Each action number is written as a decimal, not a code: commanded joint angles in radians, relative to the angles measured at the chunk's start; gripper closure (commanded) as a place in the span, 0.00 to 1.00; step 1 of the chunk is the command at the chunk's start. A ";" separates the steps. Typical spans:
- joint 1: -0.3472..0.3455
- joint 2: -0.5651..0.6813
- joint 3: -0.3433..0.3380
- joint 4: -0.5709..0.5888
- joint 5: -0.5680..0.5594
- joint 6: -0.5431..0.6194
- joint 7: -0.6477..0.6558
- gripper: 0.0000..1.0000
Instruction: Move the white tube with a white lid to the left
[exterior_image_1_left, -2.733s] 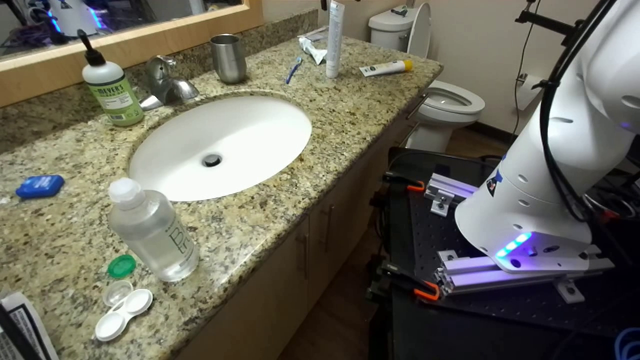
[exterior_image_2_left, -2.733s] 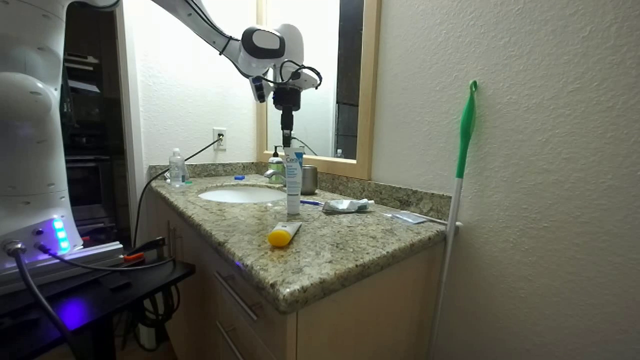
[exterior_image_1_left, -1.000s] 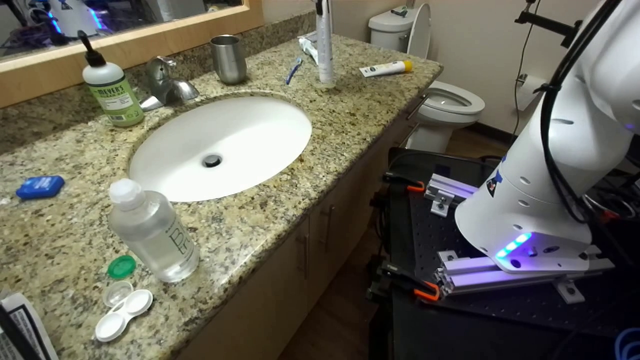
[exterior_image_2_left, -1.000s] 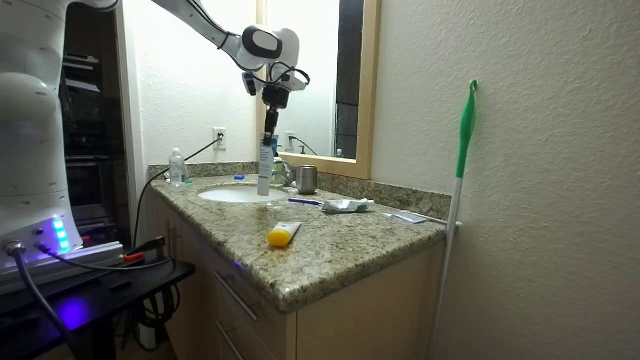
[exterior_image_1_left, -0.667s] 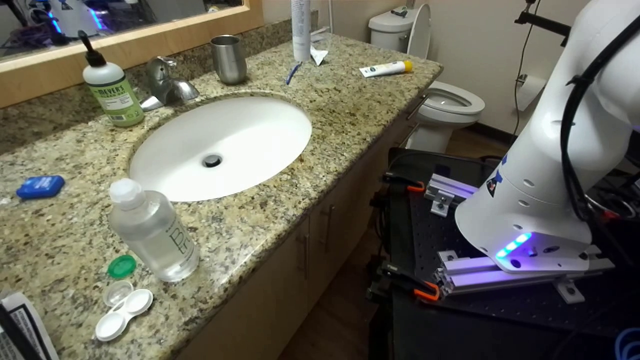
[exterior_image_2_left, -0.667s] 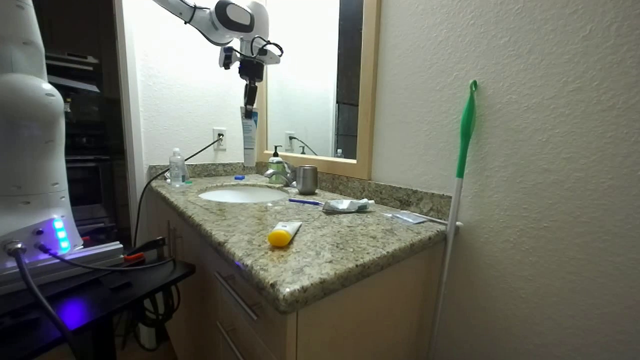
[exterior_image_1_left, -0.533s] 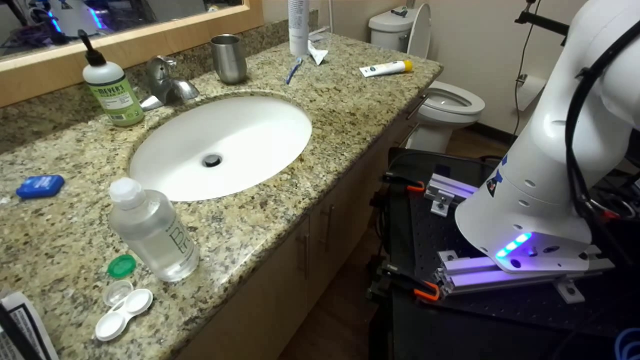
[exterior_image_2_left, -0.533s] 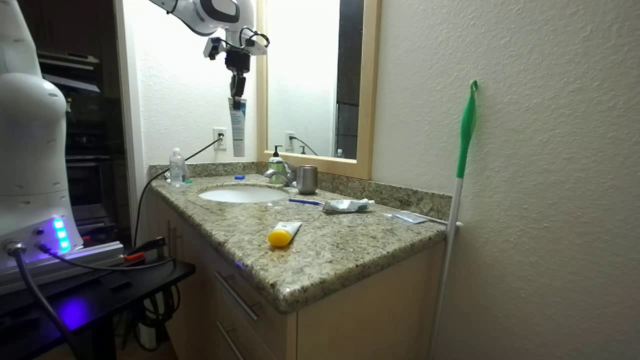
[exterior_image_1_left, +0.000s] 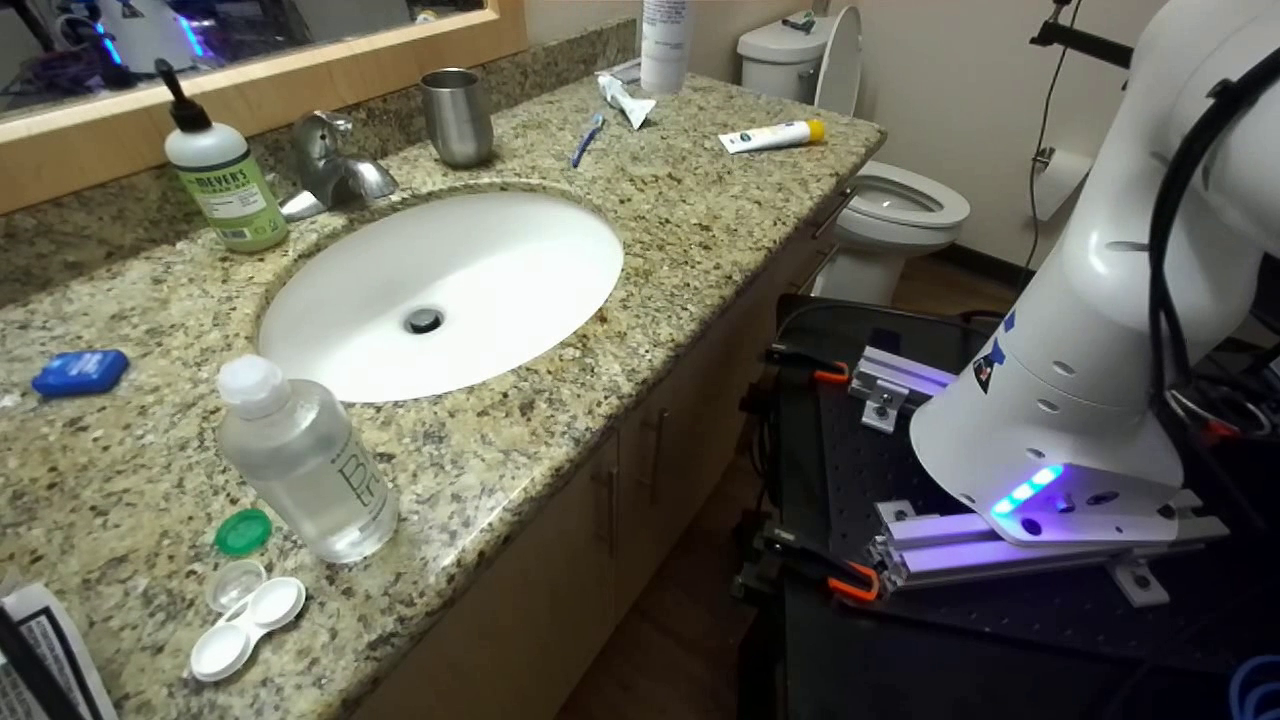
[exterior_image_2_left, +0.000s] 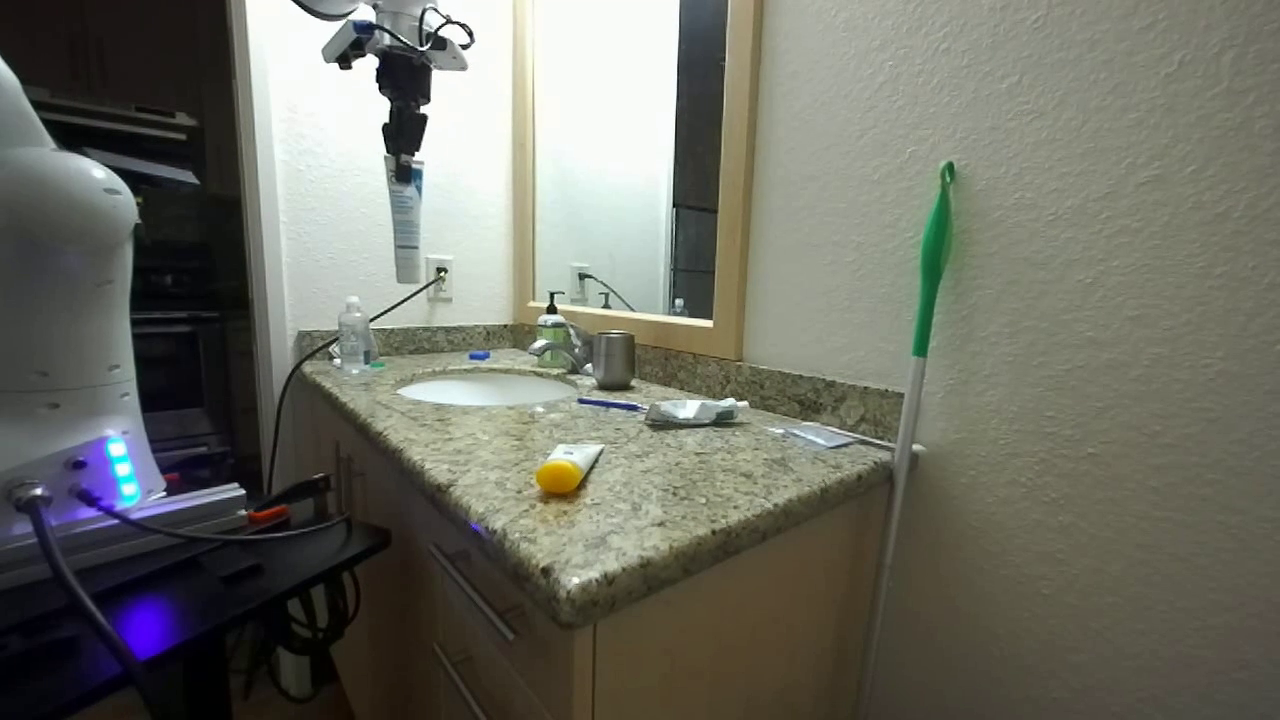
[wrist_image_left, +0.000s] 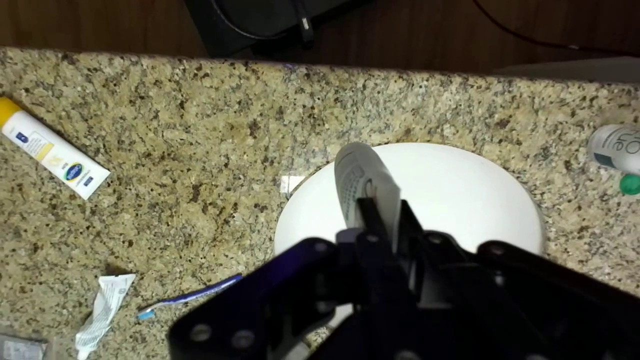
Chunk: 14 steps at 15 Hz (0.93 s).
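The slender white tube (exterior_image_2_left: 406, 225) hangs nearly upright, well above the counter (exterior_image_2_left: 660, 490). Its white lid (exterior_image_2_left: 408, 273) forms the lower end.

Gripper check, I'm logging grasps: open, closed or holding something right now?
Gripper: closed, holding the white tube by its upper end, clear of the counter.

Doorway (exterior_image_2_left: 190, 235) dim; in wrist view sink (wrist_image_left: 475, 200) washed out, tool (wrist_image_left: 384, 207) dark, apparently blurred.

Tube (exterior_image_2_left: 406, 232) above counter (exterior_image_2_left: 490, 445), cup (exterior_image_1_left: 458, 120) beside faucet (exterior_image_1_left: 325, 165)
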 joint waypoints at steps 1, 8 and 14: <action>0.015 0.041 0.044 -0.051 0.033 0.092 0.066 0.97; 0.182 0.117 0.283 -0.156 0.142 0.411 0.231 0.97; 0.242 0.176 0.360 -0.138 0.123 0.504 0.313 0.89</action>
